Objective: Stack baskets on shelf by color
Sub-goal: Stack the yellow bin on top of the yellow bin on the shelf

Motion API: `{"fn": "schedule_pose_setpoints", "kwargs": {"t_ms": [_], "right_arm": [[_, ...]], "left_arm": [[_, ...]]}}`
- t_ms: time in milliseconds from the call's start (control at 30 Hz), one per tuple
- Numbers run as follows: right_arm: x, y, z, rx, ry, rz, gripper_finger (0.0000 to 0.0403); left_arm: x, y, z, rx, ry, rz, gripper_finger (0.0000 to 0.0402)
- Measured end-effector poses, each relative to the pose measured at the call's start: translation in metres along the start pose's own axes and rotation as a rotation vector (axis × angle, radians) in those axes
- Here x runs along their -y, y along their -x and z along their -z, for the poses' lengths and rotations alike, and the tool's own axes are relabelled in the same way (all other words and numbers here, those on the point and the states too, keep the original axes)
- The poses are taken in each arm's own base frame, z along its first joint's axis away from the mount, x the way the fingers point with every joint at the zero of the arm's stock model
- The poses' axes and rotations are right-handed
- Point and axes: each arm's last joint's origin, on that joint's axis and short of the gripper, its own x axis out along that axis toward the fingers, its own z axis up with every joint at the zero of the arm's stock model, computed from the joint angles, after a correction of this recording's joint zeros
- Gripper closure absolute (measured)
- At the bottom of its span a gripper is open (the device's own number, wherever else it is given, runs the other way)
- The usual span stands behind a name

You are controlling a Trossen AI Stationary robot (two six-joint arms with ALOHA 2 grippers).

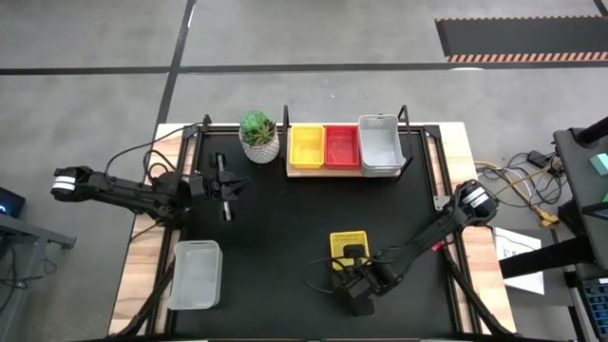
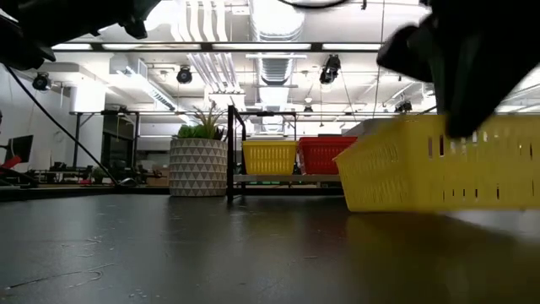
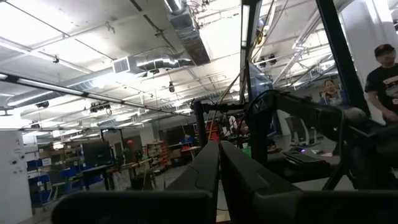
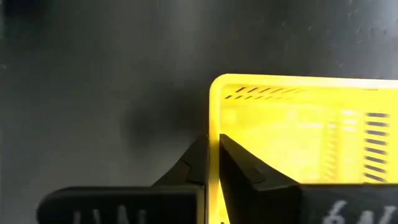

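Observation:
A yellow basket (image 1: 349, 244) sits near the table's near edge, right of centre, and fills the right of the low view (image 2: 439, 169). My right gripper (image 4: 213, 140) stands over its near wall, shut on it. The shelf (image 1: 323, 172) at the far edge carries a yellow basket (image 1: 306, 145), a red basket (image 1: 342, 145) and a grey-white basket (image 1: 380, 142) side by side. Another grey-white basket (image 1: 195, 274) rests on its base at the near left. My left gripper (image 1: 226, 185) hovers at the left, shut and empty. My right gripper pinches the yellow basket's near wall at its rim (image 4: 213, 163), one finger (image 4: 249, 171) inside the basket and the other (image 4: 191, 167) outside. The fingers come from above, pointing down, next to a corner. Whether the basket is lifted off the table, I cannot tell.
A white plant pot (image 1: 258, 141) with a green plant stands just left of the shelf. Black posts (image 2: 229, 152) rise at the shelf's ends. Cables trail off the table's left and right sides. The black tabletop (image 1: 285, 237) lies bare between the held basket and the shelf.

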Motion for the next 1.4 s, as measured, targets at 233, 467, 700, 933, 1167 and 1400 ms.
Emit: {"fn": "schedule_pose_setpoints", "kwargs": {"t_ms": [233, 467, 700, 933, 1167, 1400], "right_arm": [[0.013, 0.038, -0.018, -0.013, -0.023, 0.115, 0.039], [0.043, 0.085, -0.045, 0.029, -0.088, 0.267, 0.039], [0.094, 0.116, -0.072, 0.081, -0.192, 0.303, 0.039], [0.15, 0.134, -0.087, 0.119, -0.223, 0.347, 0.039], [0.216, 0.14, -0.088, 0.095, -0.234, 0.412, 0.039], [0.269, 0.145, -0.088, 0.127, -0.198, 0.462, 0.039]], "left_arm": [[0.0, 0.0, 0.0, -0.003, -0.001, 0.001, 0.0402], [0.0, 0.0, 0.001, -0.008, -0.037, 0.002, 0.0402], [0.001, 0.003, 0.005, -0.021, -0.055, 0.007, 0.0402], [0.001, 0.003, 0.004, -0.019, -0.057, 0.006, 0.0402], [0.001, 0.003, 0.005, -0.02, -0.085, 0.006, 0.0402], [0.001, 0.003, 0.005, -0.022, -0.114, -0.003, 0.0402]]}}
